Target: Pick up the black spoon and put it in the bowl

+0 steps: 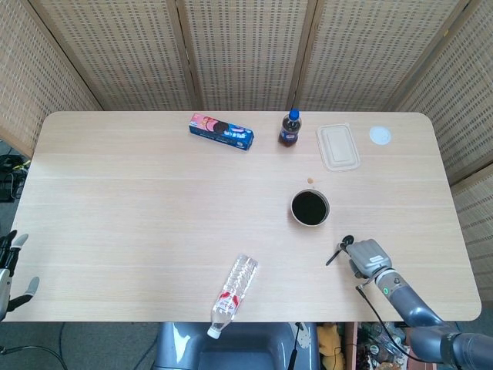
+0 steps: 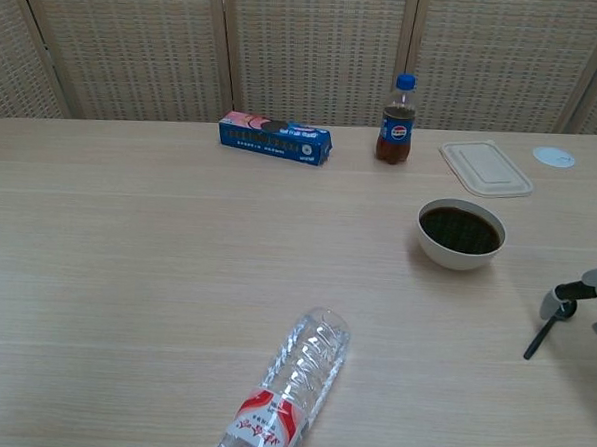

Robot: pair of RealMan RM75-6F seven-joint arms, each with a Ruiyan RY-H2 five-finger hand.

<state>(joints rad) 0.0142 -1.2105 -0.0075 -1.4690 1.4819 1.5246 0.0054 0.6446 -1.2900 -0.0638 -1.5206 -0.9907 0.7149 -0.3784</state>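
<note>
Pale wood counter (image 1: pixel 154 208), backed by woven screen panels (image 1: pixel 246 54).

Clear plastic water bottle (image 1: pixel 233 284) lay on its side near the front edge, cap toward the robot, red label around its lower part.

Blue biscuit box (image 1: pixel 222 131) lay flat at the far side; just right of it stood a small cola bottle (image 1: pixel 290 128), blue cap, upright. Right again, a pale lidded food container (image 1: pixel 340 146), and beyond that a small white round lid (image 1: pixel 380 136) near the far right corner.

White bowl (image 1: pixel 310 207) with a dark inside sat right of centre, on the counter, apart from everything else.

Right hand (image 1: pixel 367 257) was at the front right, near the bowl but not over it. The black spoon (image 1: pixel 338 250) lay on the counter, its bowl end by the fingers; the handle slanted down and to the left, with its tip on the counter in the chest view. Spoon was outside the bowl.

Left hand (image 1: pixel 9 270) showed only at the far left edge, off the counter, fingers apart, holding nothing.
</note>
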